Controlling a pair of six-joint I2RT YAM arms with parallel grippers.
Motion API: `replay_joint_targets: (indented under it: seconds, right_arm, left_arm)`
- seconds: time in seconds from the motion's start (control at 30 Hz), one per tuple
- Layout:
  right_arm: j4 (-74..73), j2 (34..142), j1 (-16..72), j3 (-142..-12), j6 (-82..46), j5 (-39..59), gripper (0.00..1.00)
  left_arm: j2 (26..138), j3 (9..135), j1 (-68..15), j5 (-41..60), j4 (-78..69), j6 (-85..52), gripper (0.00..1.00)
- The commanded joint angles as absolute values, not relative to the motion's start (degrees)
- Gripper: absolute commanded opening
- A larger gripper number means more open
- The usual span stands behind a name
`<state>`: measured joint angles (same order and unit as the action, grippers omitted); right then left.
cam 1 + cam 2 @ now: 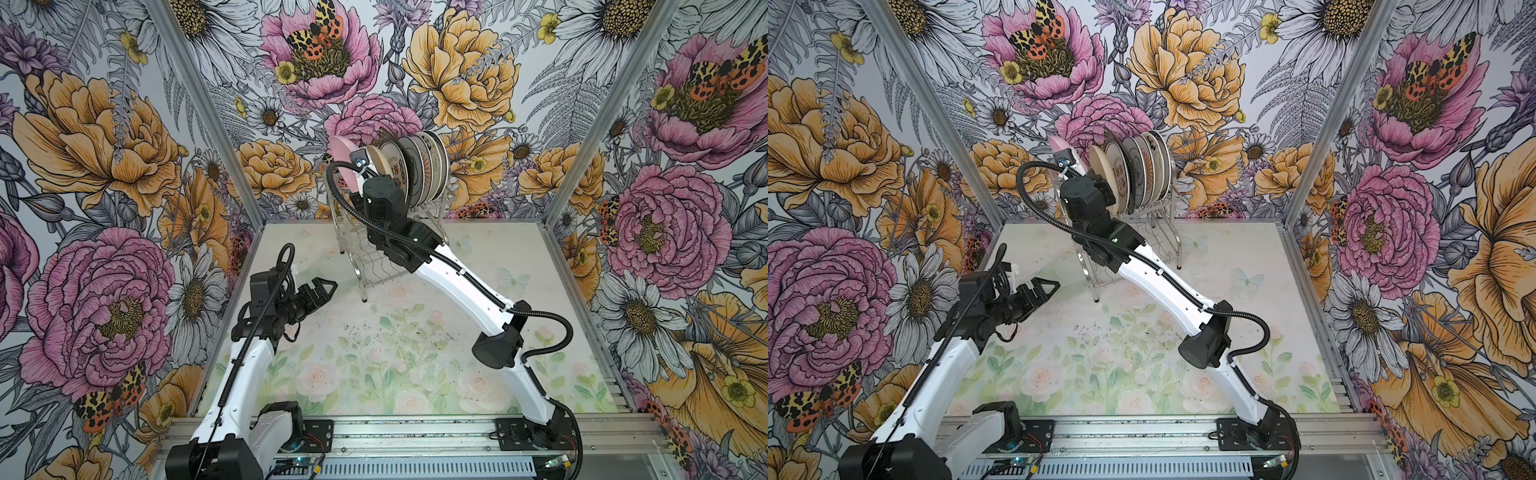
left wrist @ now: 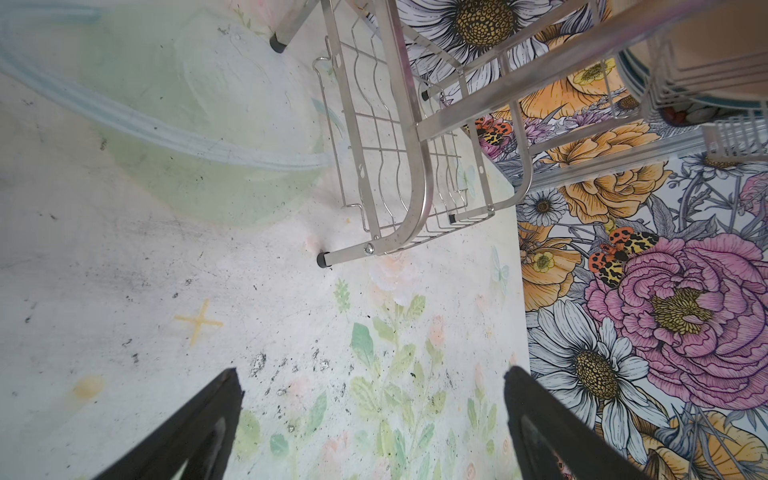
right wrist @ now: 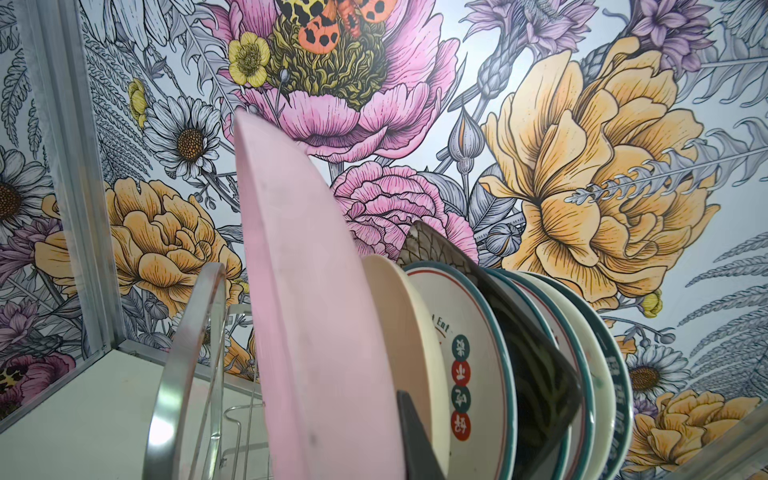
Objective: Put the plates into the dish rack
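The pink plate [image 3: 299, 291] I am holding on edge to fit the dish rack [image 3: 174, 374] slot, right fingers [image 3: 415, 440] grasping it, left fingers [image 2: 187, 436] released.

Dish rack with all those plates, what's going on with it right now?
The robot is loading plates into the dish rack. Its right gripper is shut on the pink plate, holding it on edge at the end of the upper-tier row, beside the cream plate. It stands higher than the other plates, so it seems not fully seated. The left gripper hovers open and empty over the table.
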<state>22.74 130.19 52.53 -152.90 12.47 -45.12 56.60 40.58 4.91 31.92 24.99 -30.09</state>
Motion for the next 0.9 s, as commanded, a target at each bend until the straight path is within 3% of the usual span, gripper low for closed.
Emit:
replay_joint_targets:
  seconds: [0.0, 0.87]
  right_arm:
    - [21.49, 128.5, 52.02, -152.72, 10.82, -44.38, 0.0]
    - [21.43, 133.44, 48.95, -153.63, 9.8, -45.62, 0.0]
  left_arm:
    - [55.37, 39.9, 5.44, 31.73, 23.64, -30.74, 0.99]
    - [54.23, 38.85, 5.47, 31.29, 23.64, -31.33, 0.99]
